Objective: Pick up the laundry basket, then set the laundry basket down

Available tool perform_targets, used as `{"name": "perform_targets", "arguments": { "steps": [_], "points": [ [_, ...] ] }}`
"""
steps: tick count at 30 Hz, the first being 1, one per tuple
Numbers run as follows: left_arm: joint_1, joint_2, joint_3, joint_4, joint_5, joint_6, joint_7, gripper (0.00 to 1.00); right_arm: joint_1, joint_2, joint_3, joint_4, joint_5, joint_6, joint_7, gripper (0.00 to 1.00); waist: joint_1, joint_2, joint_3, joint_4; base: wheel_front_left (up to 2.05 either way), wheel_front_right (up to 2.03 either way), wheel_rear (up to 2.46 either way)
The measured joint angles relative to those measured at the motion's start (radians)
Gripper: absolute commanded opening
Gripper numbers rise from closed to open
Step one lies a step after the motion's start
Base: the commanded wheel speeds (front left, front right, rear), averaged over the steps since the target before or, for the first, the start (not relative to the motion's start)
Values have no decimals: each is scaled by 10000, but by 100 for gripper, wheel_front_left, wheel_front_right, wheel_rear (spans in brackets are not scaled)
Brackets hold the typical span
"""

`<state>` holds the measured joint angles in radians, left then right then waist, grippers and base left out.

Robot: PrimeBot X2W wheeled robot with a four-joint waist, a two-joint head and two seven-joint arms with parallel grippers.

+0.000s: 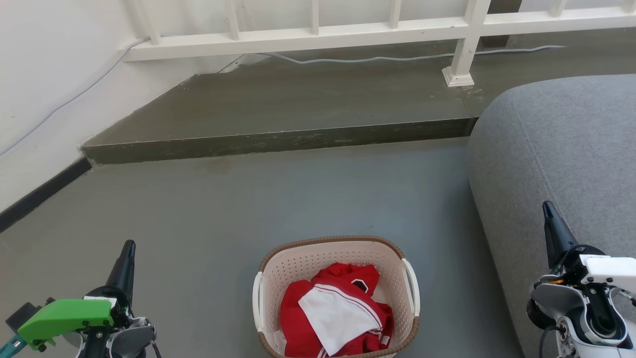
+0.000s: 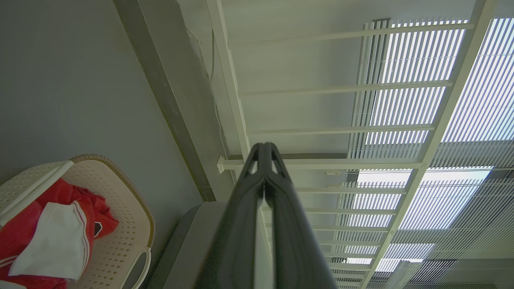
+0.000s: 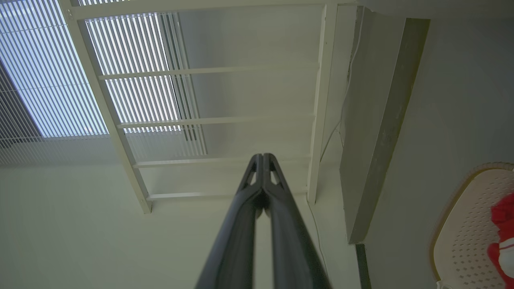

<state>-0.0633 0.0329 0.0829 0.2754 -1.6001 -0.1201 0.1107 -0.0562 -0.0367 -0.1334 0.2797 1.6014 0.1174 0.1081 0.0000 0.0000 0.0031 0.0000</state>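
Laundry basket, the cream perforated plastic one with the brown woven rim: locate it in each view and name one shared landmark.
Head view: cream perforated laundry basket at bottom centre.
Left wrist view: laundry basket in the lower left corner.
Right wrist view: laundry basket at the right edge, lower half.
Shared landmark: white barred railing, beyond the basket.

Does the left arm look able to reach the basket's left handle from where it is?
Probably yes: bare floor lies between the left claw and the left handle of the basket. But the claw is shut and points past the basket, so it would have to open and turn inward first.
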Motion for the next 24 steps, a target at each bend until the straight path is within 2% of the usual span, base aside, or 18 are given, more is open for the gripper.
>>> {"name": "perform_targets", "arguments": {
  "steps": [24],
  "points": [
    [0, 0, 0, 0, 0, -2, 0, 0, 0, 0, 0, 0, 0, 0, 0, 0, 0, 0, 0, 0, 0, 0, 0]
  ]
}}
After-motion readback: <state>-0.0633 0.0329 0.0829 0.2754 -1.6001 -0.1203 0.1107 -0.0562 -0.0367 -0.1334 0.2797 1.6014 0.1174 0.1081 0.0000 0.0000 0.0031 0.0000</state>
